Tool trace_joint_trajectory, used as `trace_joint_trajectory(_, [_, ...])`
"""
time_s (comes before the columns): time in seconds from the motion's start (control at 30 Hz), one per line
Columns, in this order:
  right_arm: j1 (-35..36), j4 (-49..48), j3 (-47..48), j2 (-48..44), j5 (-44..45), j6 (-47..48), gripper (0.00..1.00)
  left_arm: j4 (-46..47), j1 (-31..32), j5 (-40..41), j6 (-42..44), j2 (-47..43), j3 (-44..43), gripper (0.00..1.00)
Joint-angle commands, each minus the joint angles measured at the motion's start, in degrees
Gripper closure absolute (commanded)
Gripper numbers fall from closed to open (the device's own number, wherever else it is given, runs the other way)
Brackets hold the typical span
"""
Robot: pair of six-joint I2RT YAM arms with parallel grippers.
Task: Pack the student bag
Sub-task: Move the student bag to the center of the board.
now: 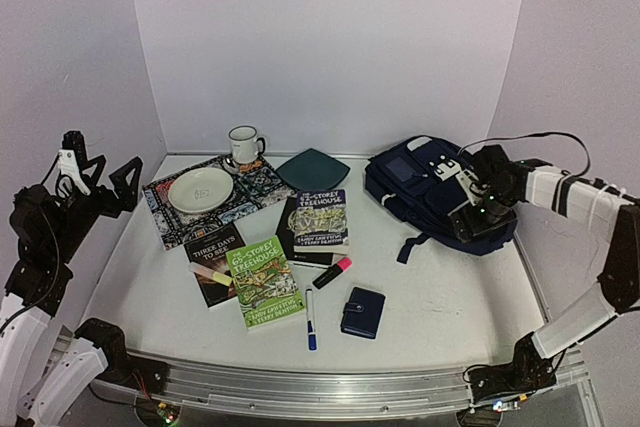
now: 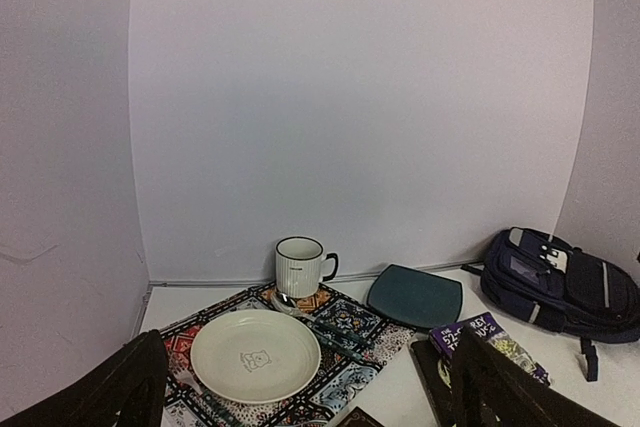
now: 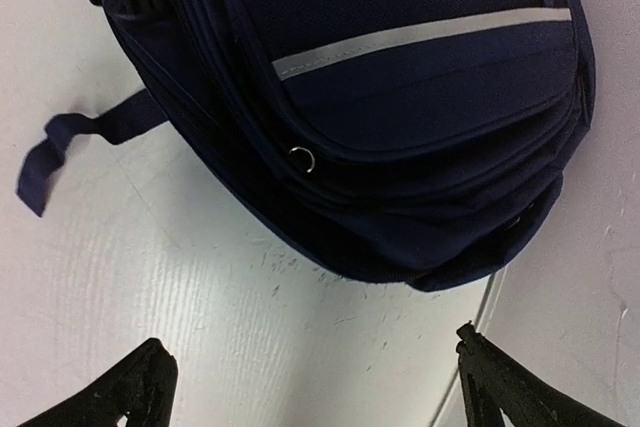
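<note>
The student bag (image 1: 420, 185), a large navy backpack with a thin white stripe, lies at the back right of the table. My right gripper (image 1: 478, 224) hovers over its near right end. In the right wrist view the bag (image 3: 400, 97) fills the top, and the right gripper (image 3: 315, 387) stands open over bare table just short of the bag's edge. My left gripper (image 1: 112, 185) is raised at the far left, open and empty. Its wrist view looks across the left gripper (image 2: 310, 397) toward the bag (image 2: 565, 282).
Mid-table lie a purple book (image 1: 322, 219), a green book (image 1: 262, 280), a dark book (image 1: 212, 257), a pink highlighter (image 1: 332, 272), a blue pen (image 1: 310, 319) and a navy wallet (image 1: 362, 312). Back left: a patterned placemat (image 1: 255, 182) with a cream plate (image 1: 200, 190) and mug (image 1: 243, 145); a teal plate (image 1: 312, 169).
</note>
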State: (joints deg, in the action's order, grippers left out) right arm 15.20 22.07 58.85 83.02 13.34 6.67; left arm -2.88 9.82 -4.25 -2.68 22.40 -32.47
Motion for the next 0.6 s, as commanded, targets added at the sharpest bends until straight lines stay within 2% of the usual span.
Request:
trace_joint_trajectory(0.0, [1.65,0.76,2.62,6.43,10.9,10.51,0.02,1.72,0.45,-1.94,1.4,1.78,-0.98,0.0])
trace_joint_trajectory(0.2, [1.85,-0.37,3.38,13.67,15.24,18.4,0.06,1.91,0.37,-3.47,1.94,3.68,-1.11,0.0])
trace_joint_trajectory(0.43, [1.22,-5.45,3.72,23.73,21.71,22.76,0.09,2.0,0.36,-4.68,2.33,4.69,-1.07,0.0])
trace_joint_trajectory(0.53, [0.78,-7.55,3.9,26.74,22.91,23.1,0.18,2.07,0.36,-5.31,2.41,5.0,-1.11,0.0])
trace_joint_trajectory(0.57, [0.78,-7.75,4.12,27.15,22.94,22.92,0.24,2.09,0.42,-5.55,2.42,5.02,-1.11,0.0])
